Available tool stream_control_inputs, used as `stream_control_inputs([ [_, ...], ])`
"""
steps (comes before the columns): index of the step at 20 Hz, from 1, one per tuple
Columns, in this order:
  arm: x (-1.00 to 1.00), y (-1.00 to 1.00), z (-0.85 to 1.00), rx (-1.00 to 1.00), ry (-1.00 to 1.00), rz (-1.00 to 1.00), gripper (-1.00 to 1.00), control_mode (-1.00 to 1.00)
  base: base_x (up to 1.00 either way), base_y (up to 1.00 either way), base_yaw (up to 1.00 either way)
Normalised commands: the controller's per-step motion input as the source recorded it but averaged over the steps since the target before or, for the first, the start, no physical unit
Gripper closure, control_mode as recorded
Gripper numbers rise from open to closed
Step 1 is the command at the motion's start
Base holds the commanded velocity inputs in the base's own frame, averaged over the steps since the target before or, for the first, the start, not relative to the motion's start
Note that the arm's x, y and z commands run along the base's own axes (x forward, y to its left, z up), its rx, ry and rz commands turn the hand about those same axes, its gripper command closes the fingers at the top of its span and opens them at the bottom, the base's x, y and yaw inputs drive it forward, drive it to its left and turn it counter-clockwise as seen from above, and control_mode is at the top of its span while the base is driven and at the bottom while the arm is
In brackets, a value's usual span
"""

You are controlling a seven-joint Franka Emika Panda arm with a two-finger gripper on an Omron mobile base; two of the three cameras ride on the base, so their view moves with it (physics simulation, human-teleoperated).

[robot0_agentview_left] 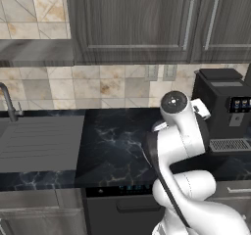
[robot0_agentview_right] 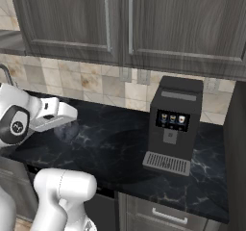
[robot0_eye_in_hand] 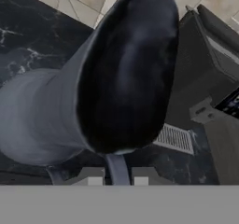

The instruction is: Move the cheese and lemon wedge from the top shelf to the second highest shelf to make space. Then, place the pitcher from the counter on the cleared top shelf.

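Note:
The dark blue-grey pitcher [robot0_eye_in_hand: 126,73] looms right in front of the hand camera, its round belly and pale neck lying sideways in that view. My gripper [robot0_eye_in_hand: 117,177] is shut on the pitcher's thin handle strip, with one fingertip on each side of it. In the right base view the pitcher [robot0_agentview_right: 67,130] is a dark rounded shape just beyond my hand, low over the black marble counter [robot0_agentview_right: 110,148]. The cheese, the lemon wedge, the top shelf and the second highest shelf are out of view.
A boxy black coffee machine [robot0_agentview_right: 173,124] stands on the counter [robot0_agentview_left: 112,141] to the right, close to the pitcher. A grey sink basin [robot0_agentview_left: 39,141] with a faucet [robot0_agentview_left: 7,102] lies to the left. Dark wall cabinets [robot0_agentview_left: 132,18] hang overhead.

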Motion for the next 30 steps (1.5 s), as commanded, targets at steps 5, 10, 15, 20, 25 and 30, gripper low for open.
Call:
stream_control_inputs([
  [5, -0.47, -0.17, 0.55, 0.07, 0.0, -0.11, 1.0, -1.0, 0.0, 0.0, 0.0],
  [10, -0.24, -0.15, 0.1, 0.11, -0.11, -0.01, 1.0, -1.0, 0.0, 0.0, 0.0],
  [15, -0.19, -0.01, -0.02, 0.01, -0.13, 0.01, 1.0, -1.0, 0.0, 0.0, 0.0],
  [20, -0.36, 0.0, 0.0, 0.0, -0.14, 0.04, 1.0, -1.0, 0.0, 0.0, 0.0],
  [25, -0.15, -0.04, 0.0, 0.01, -0.03, 0.0, 1.0, -1.0, 0.0, 0.0, 0.0],
  [30, -0.18, -0.16, 0.01, 0.04, -0.01, 0.03, 1.0, -1.0, 0.0, 0.0, 0.0],
])
